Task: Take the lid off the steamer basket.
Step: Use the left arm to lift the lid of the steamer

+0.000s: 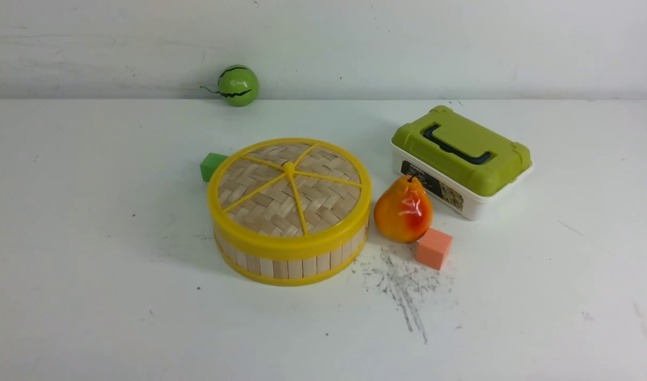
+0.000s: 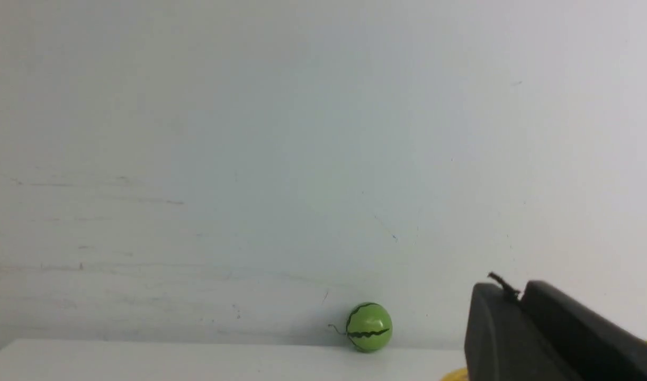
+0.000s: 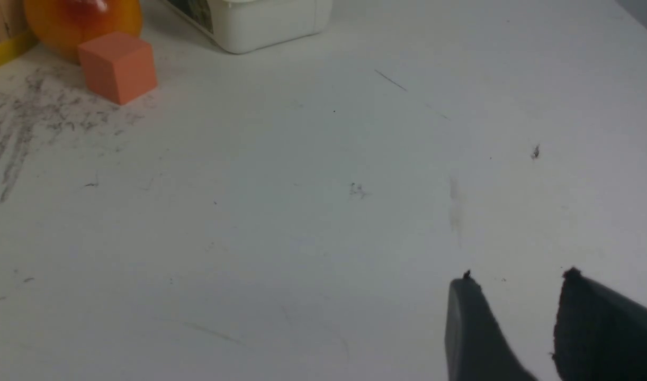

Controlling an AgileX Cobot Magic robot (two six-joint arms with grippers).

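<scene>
Lid (image 1: 289, 188) seated flat on the steamer basket (image 1: 291, 264), yellow rim flush all round, woven top and five spokes facing up; the pair stands near the middle of the white table (image 1: 90, 275).

Around it: green cube (image 1: 211, 165) touching or just beside the basket's far left edge, partly hidden behind it; pear (image 1: 403, 209) just beside the basket on its right; orange cube (image 1: 433, 248) right against the pear's near side; white box with olive-green lid (image 1: 461, 159) behind the pear; small watermelon ball (image 1: 238, 85) well apart, back by the wall.

Neither arm reaches into the front view; nothing touches the lid.

Left gripper (image 2: 517, 291): the two dark fingers lie pressed together, only a thin seam between them, nothing pinched; it points toward the back wall with the watermelon ball ahead of it; a sliver of yellow shows at the picture's edge beside the fingers; cannot tell whether that is lid or basket rim.

Right gripper (image 3: 519, 278): fingers spread, bare tabletop showing between them, holding nothing; it hangs over scuffed, open table; the orange cube, pear and a corner of the white box sit well ahead of it; just a strip of the basket's slatted side and bottom rim shows beyond the cube; lid well apart from this gripper.
</scene>
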